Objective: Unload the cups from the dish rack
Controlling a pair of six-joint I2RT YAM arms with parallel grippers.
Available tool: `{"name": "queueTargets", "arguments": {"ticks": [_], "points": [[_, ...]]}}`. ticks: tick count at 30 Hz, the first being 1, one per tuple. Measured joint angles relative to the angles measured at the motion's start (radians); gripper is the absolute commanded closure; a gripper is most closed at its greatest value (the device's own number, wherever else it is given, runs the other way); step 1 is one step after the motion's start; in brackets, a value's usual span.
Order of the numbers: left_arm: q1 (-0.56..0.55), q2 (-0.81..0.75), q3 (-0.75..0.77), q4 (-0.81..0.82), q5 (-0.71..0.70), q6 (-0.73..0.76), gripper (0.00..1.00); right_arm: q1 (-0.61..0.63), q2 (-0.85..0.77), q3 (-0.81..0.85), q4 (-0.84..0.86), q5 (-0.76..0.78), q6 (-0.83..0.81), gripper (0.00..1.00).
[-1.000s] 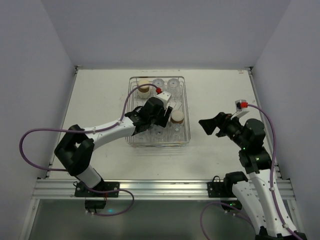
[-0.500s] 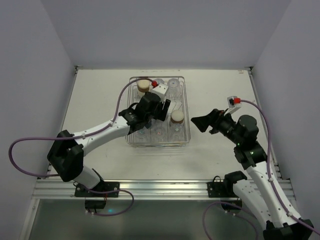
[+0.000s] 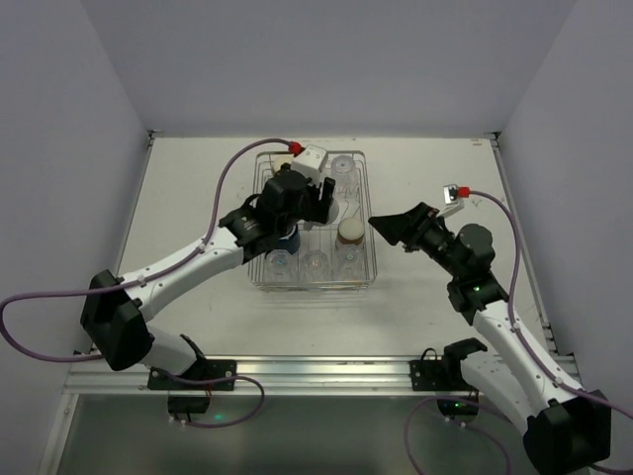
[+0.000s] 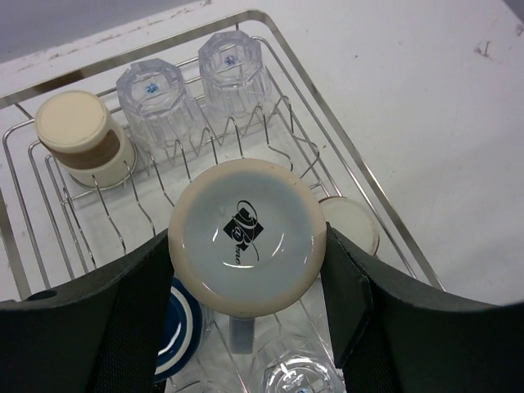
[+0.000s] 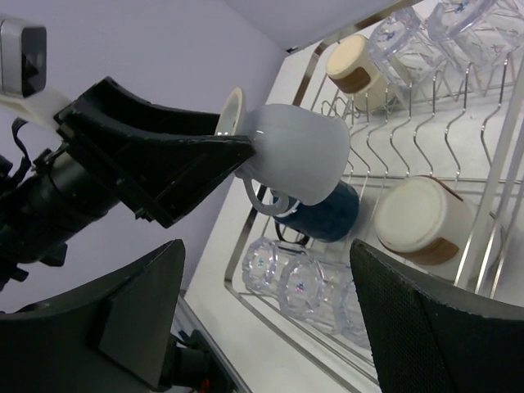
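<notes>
The dish rack (image 3: 369, 269) is a silver wire rack at the middle of the table. My left gripper (image 3: 309, 204) is above it, shut on a pale blue-grey cup (image 4: 246, 236) held bottom-up clear of the prongs; this cup also shows in the right wrist view (image 5: 295, 151). Below it lie a dark blue mug (image 4: 176, 327) and several clear ribbed tumblers (image 5: 296, 280). A beige and brown cup (image 3: 350, 232) stands at the rack's right side, another (image 4: 79, 137) at the back left by two tumblers (image 4: 155, 92). My right gripper (image 3: 382, 227) is open and empty at the rack's right edge.
The rack's raised rim (image 4: 270, 23) runs around the cups. Bare white table (image 3: 435, 178) lies right of the rack and bare table (image 3: 188, 188) lies to its left. Walls close in the back and both sides.
My left gripper has moved toward the back of the rack and risen with the pale cup in it. My right gripper has moved left toward the rack's right edge.
</notes>
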Motion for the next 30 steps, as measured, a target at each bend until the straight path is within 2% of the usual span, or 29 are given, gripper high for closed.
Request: {"name": "queueTargets", "arguments": {"ticks": [17,20,24,30], "points": [[0.000,-0.142,0.063,0.019,0.163,-0.095,1.00,0.081,0.290,-0.077,0.521,-0.010,0.319,0.21],[0.000,-0.145,0.064,0.033,0.200,-0.118,1.00,0.101,0.362,-0.077,0.635,-0.046,0.358,0.25],[0.000,-0.145,0.064,0.040,0.244,-0.147,1.00,0.121,0.449,-0.075,0.794,-0.092,0.409,0.25],[0.000,-0.152,0.058,0.058,0.286,-0.189,1.00,0.138,0.486,-0.073,0.941,-0.114,0.435,0.29]]}}
